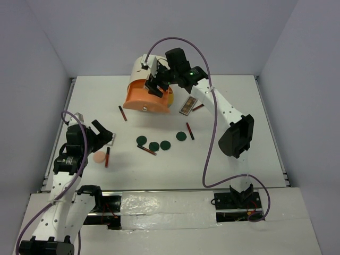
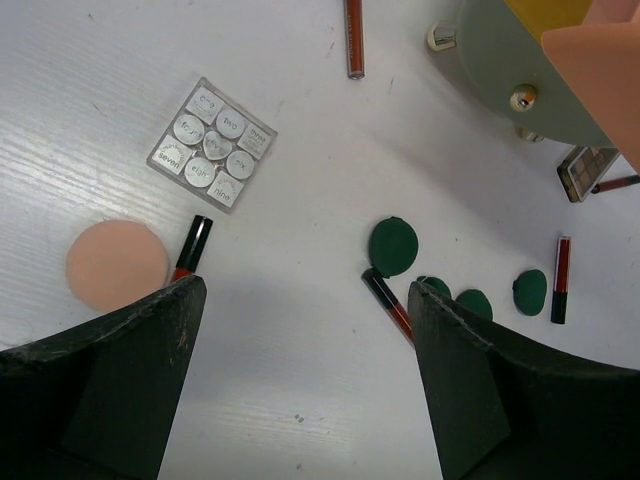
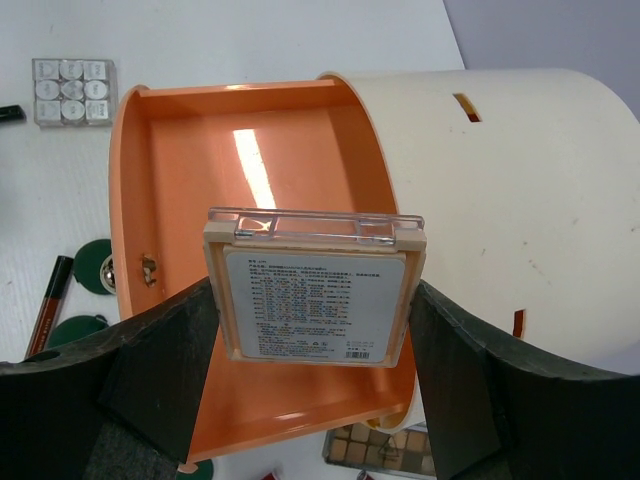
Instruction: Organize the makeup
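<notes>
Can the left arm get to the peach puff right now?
Probably yes: the left gripper is open and empty nearby, nothing lies on the peach puff, though a dark-red stick sits close beside it.

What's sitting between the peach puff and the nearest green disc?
One dark-red stick, right beside the peach puff; the rest up to the green disc is bare, seen in the left wrist view.

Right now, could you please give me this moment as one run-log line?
right gripper shut on palette at open orange drawer | left gripper open, empty | green discs, sticks, puff loose on table
</notes>
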